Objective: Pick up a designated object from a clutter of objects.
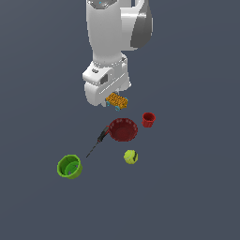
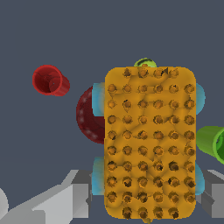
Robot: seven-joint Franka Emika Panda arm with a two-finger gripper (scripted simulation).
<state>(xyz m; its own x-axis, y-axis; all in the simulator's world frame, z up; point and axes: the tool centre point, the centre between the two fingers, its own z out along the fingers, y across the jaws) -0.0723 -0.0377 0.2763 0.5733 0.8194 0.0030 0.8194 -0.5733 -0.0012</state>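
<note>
The white arm hangs straight down from the top centre of the exterior frame, its tool (image 1: 114, 101) pointing at the surface (image 1: 197, 187) and closed on the orange block (image 1: 117, 100), which sits raised above the other things just below the wrist housing. In the wrist view the block (image 2: 149, 142) fills the middle, with a grey finger (image 2: 74, 197) at its side. Below in the exterior frame lie the dark red bowl (image 1: 123, 130), red cup (image 1: 148, 119), screwdriver (image 1: 98, 142), yellow-green ball (image 1: 131, 156) and green cup (image 1: 69, 166).
</note>
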